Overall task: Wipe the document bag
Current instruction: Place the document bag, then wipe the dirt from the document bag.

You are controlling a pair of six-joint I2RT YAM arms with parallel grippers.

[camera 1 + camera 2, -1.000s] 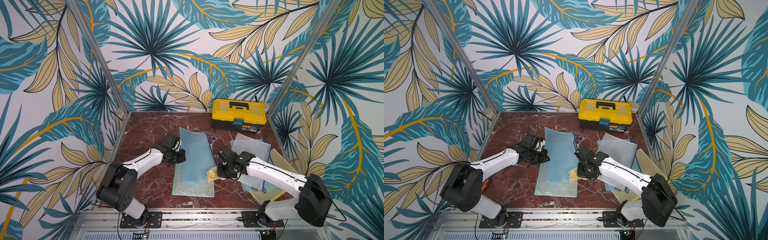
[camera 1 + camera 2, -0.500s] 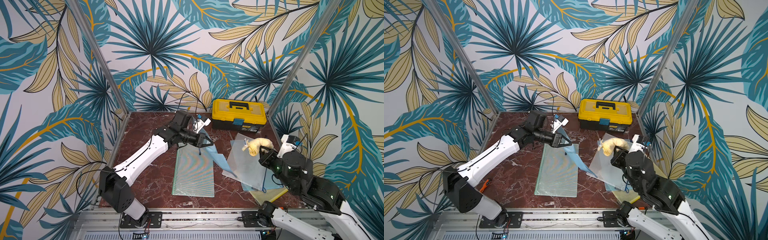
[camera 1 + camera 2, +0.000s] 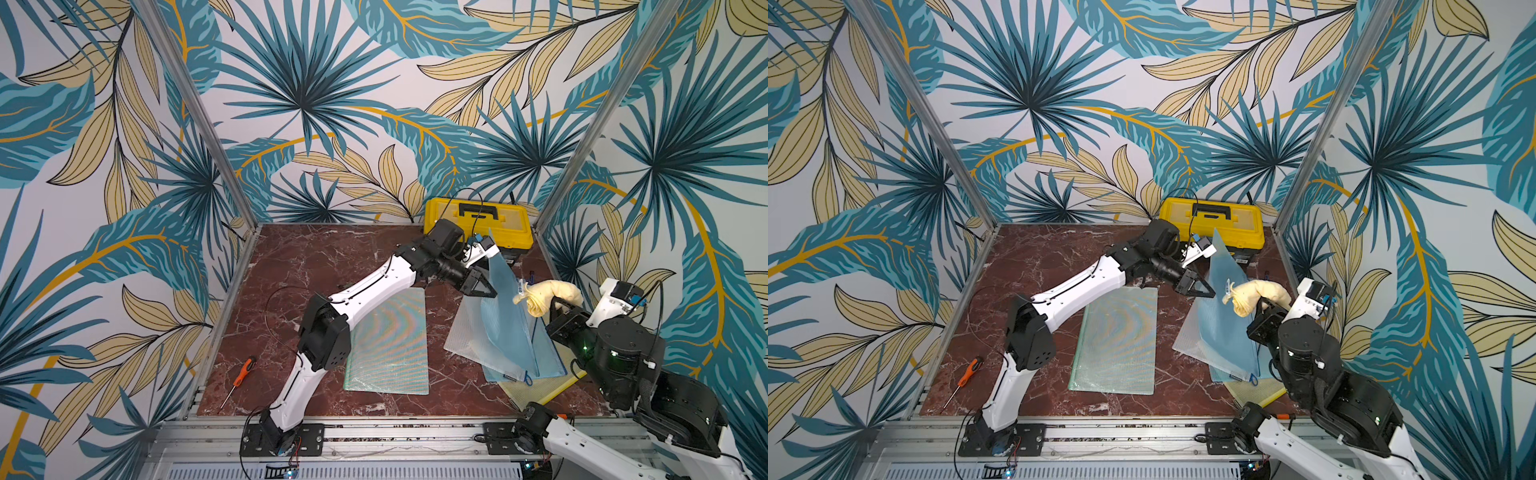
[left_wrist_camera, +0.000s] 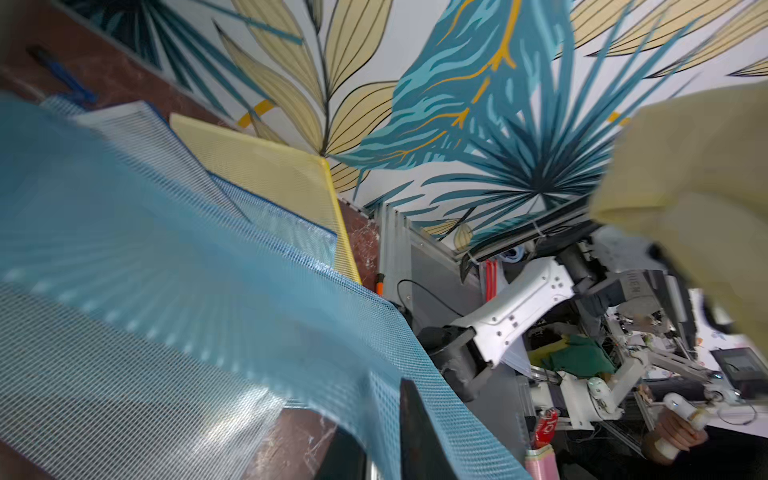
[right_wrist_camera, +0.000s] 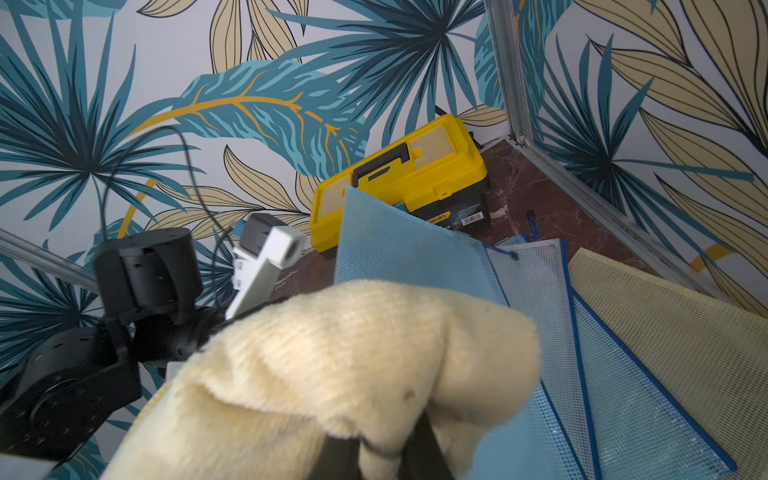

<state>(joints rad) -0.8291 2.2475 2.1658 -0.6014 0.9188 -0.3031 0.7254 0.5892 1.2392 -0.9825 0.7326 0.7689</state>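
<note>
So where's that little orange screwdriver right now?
In both top views the orange screwdriver lies flat on the marble table near its front left corner, apart from the greenish document bag lying to its right.

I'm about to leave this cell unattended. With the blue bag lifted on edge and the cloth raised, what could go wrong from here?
The blue document bag stands tilted on edge at the left tool; if that grip is loose, it may flop askew onto the other bags.
The cloth in the right tool is bunched close beside it; wiping an unsupported sheet might just push it over.
</note>
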